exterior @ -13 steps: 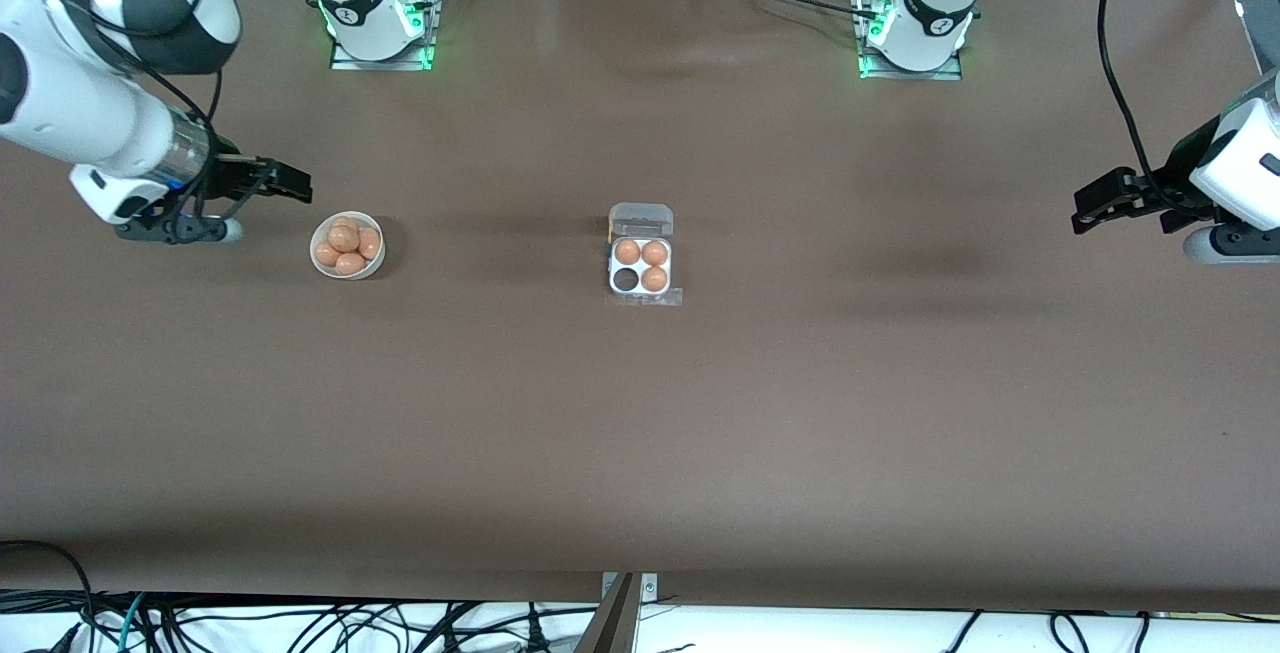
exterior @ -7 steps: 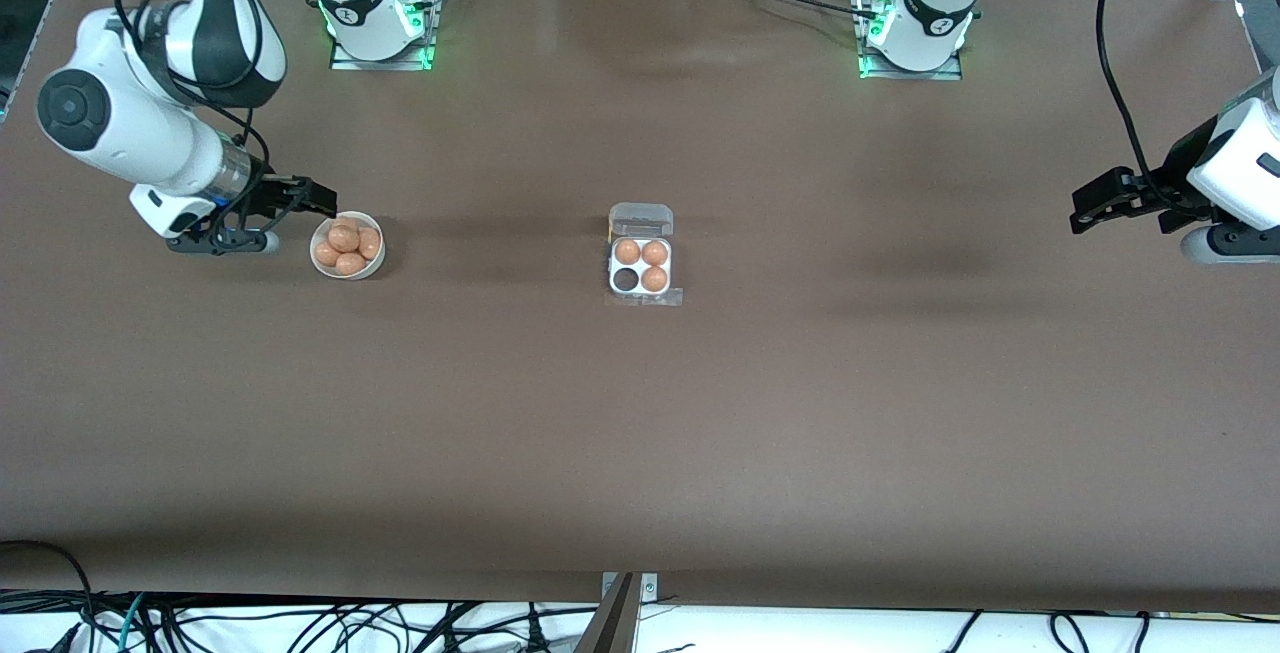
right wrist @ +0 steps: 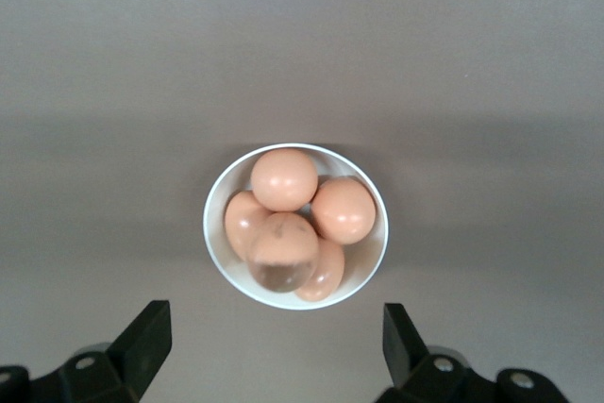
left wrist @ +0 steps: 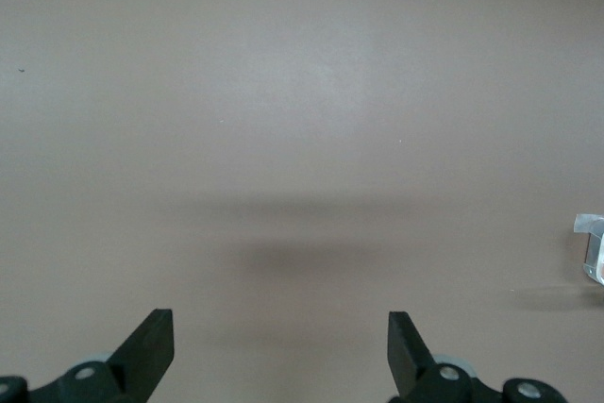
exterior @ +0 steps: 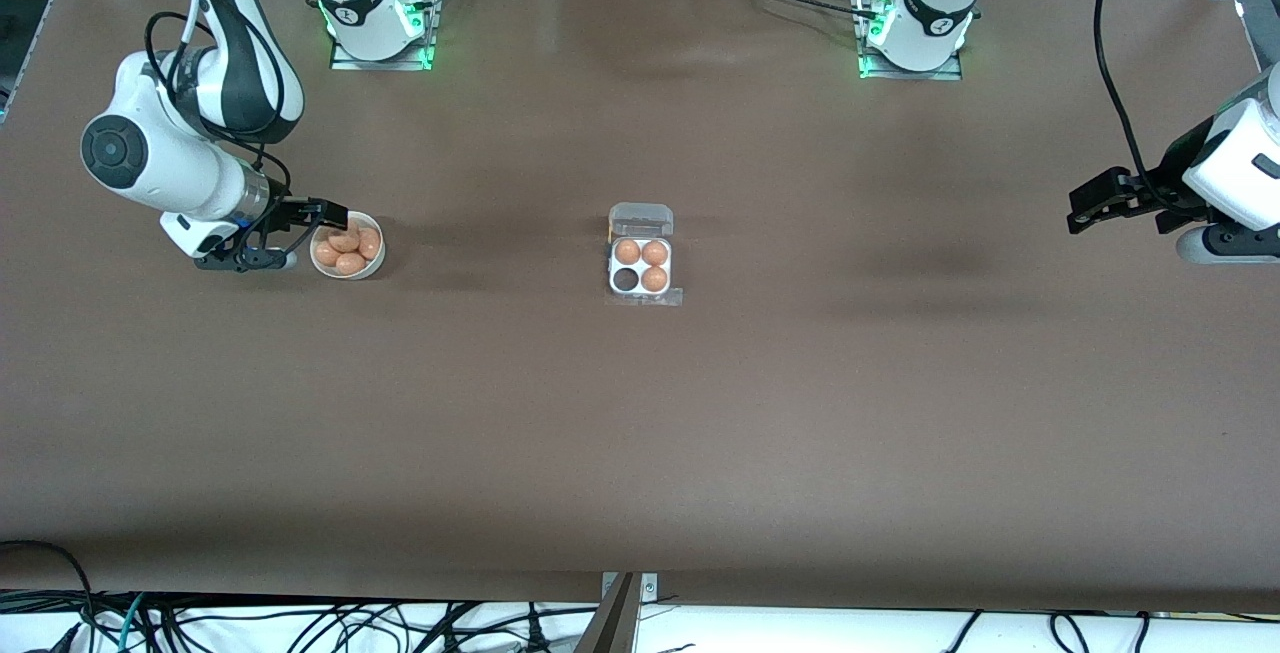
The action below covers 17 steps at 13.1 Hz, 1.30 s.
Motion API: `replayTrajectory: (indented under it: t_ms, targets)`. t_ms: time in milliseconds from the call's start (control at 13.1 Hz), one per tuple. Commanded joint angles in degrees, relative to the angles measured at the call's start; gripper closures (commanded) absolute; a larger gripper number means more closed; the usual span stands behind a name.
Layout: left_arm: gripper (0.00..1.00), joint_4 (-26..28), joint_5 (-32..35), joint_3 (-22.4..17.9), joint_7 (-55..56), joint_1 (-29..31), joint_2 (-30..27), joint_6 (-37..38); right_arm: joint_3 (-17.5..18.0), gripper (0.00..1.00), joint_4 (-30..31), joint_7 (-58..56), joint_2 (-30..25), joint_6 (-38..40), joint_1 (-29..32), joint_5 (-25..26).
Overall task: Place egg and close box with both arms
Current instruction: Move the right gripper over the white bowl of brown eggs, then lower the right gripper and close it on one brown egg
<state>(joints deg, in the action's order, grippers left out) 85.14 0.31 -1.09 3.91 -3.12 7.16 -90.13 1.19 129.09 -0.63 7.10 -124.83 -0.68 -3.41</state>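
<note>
Front view: right gripper point(exterior: 330, 216), jaws wide, has moved over bowl point(exterior: 372, 264); egg point(right wrist: 284, 179) pick next. Left gripper point(exterior: 1090, 205) waits, wide.

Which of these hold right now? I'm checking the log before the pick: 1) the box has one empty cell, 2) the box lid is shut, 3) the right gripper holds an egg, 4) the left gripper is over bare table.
1) True: the box holds three eggs, and the cell nearer the front camera toward the right arm's end is empty.
2) False: its lid stands open.
3) False: the right gripper is open and empty, over the white bowl of eggs.
4) True: the left gripper is open over bare table, waiting.
</note>
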Motion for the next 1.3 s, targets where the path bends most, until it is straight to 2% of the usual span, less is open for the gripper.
replayTrajectory:
  t_ms: [0, 610, 990, 1143, 1219]
  targets:
    - [0.0, -1.47, 1.01, 0.04, 0.22, -0.4, 0.58, 0.57, 0.04, 0.01, 0.55, -1.04, 2.03, -3.04, 0.24, -0.28]
    - [0.0, -1.64, 1.1, 0.3, 0.39, -0.4, 0.58, 0.57, 0.31, 0.02, 4.76, -0.51, 3.62, -9.37, 0.16, -0.28]
    - [0.0, -1.64, 1.1, 0.74, 0.39, -0.31, 0.58, 0.57, 0.57, 0.02, 5.29, -0.24, 4.15, -11.57, -0.63, -0.28]
    - [0.0, -1.64, 1.1, 0.74, 0.39, -0.31, 0.58, 0.57, 0.57, 0.06, 5.38, -0.24, 4.24, -11.75, -0.72, -0.28]
    - [0.0, -1.64, 1.1, 0.74, 0.39, -0.31, 0.58, 0.57, 0.49, 0.14, 5.38, -0.24, 4.24, -11.75, -0.72, -0.28]
